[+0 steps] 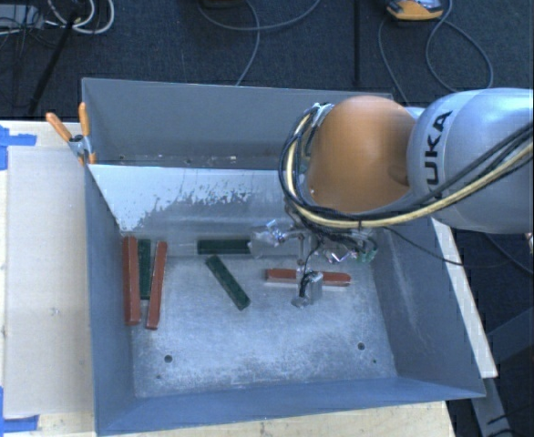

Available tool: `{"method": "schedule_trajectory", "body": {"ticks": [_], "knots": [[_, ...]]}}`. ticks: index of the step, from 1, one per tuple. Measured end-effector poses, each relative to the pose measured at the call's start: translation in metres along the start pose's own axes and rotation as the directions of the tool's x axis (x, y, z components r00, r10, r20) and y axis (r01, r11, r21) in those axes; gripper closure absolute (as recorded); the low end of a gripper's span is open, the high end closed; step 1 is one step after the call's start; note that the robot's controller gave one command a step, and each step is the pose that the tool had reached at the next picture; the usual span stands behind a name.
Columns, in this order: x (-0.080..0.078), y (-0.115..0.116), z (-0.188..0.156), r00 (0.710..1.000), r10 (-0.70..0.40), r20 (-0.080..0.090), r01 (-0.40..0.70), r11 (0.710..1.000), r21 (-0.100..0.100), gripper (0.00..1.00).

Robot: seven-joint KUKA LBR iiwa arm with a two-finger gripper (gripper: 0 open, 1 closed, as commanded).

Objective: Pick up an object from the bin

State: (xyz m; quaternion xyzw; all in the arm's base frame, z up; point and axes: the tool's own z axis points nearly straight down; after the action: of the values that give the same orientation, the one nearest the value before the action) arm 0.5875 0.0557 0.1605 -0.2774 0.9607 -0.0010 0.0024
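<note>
Sitting in the grey metal bin [267,349] are six slim bars, and they fall into three groups. At the left of the floor, two red-brown bars [132,280] run up the frame with a dark green bar [144,271] squeezed between them, all three side by side. Near the centre lie two more dark green bars, one level [223,245] and one slanting [228,283] down to the right just below it; whether their near ends touch is hard to say. Right of centre lies the lone red-brown bar [281,276], set level and well apart from the left group.

The arm [472,162] comes in from the right edge, its orange cover [358,153] bulging over the upper right part of the bin, with black and yellow cables [294,176] looped round it. The pincer [307,285] points down over the middle of the lone red-brown bar and covers its centre, so both ends stick out either side. Whether the pincer is wide or narrow cannot be told, and contact with the bar is unclear. The arm is cut off at the right of the frame.
</note>
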Motion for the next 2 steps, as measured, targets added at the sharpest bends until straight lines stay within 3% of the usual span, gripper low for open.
{"method": "schedule_trajectory", "body": {"ticks": [1,2], "knots": [[0.014,-0.036,0.096,0.995,-0.099,-0.008,0.099,0.995,-0.007,0.00],[0.005,-0.076,0.083,0.997,-0.073,0.000,0.073,0.997,0.000,0.00]]}}
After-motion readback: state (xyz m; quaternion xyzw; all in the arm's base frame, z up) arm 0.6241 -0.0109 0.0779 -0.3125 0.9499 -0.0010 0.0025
